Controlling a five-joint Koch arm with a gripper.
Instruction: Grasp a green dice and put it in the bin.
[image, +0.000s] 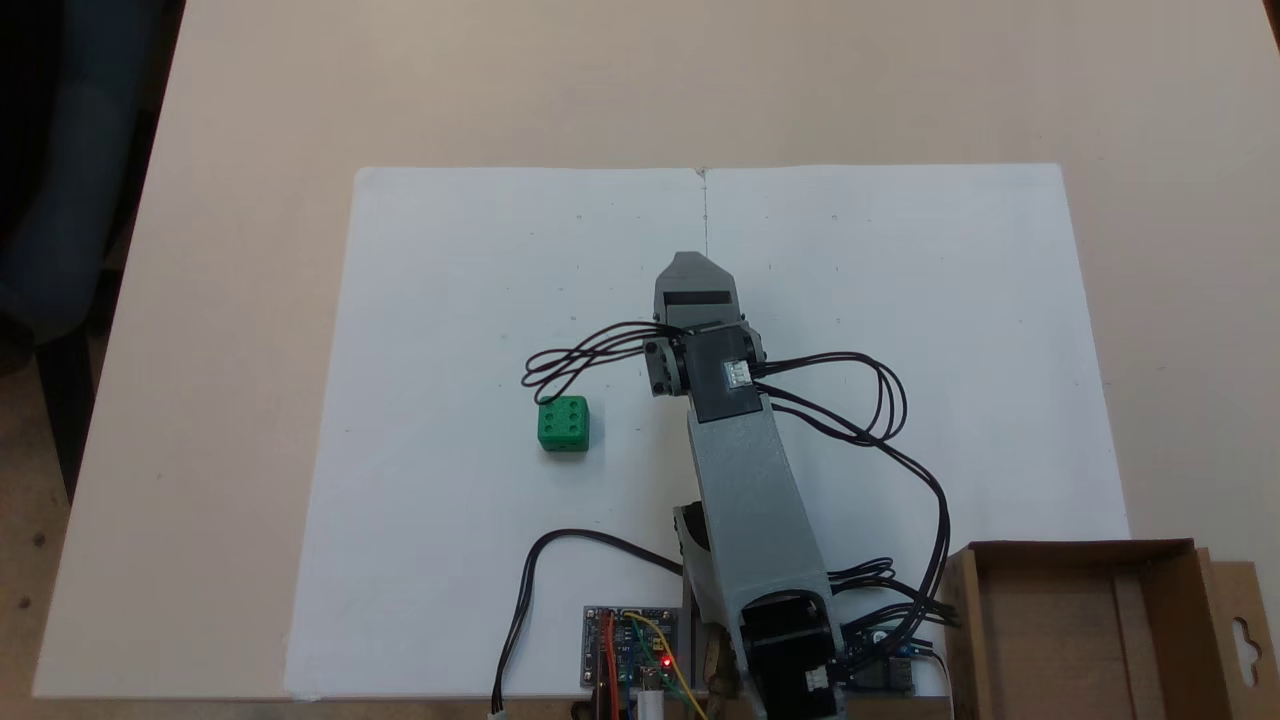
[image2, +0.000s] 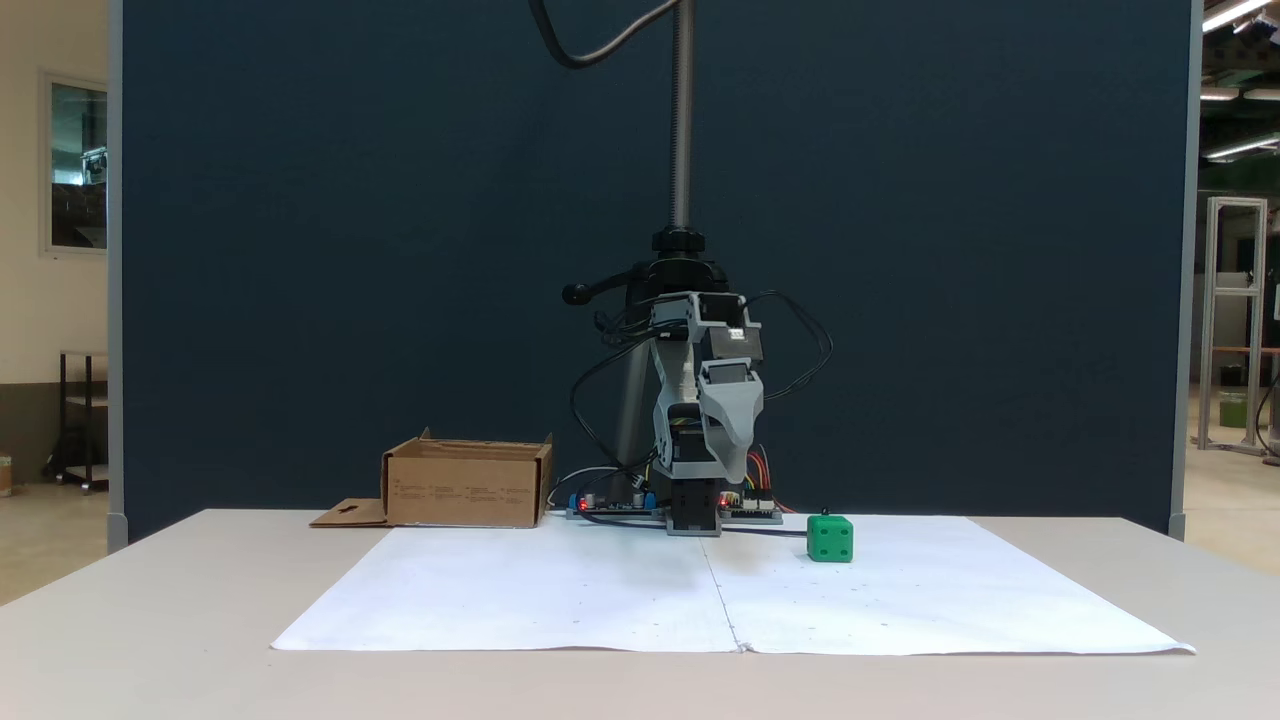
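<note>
The green dice sits on the white paper, its six-pip face turned up in the top-down fixed view. My gripper hangs folded above the paper's middle, well off the surface, jaws part open with nothing between them. It is to the upper right of the dice in the top-down fixed view, and left of it and higher in the front fixed view. The bin, a shallow brown cardboard box, stands beside the arm's base, and its flap has a hang-hole cutout.
White paper sheets cover the beige table's middle. A circuit board with a red light lies by the arm's base. Black cables loop off the arm on both sides. A camera stand pole rises behind the arm.
</note>
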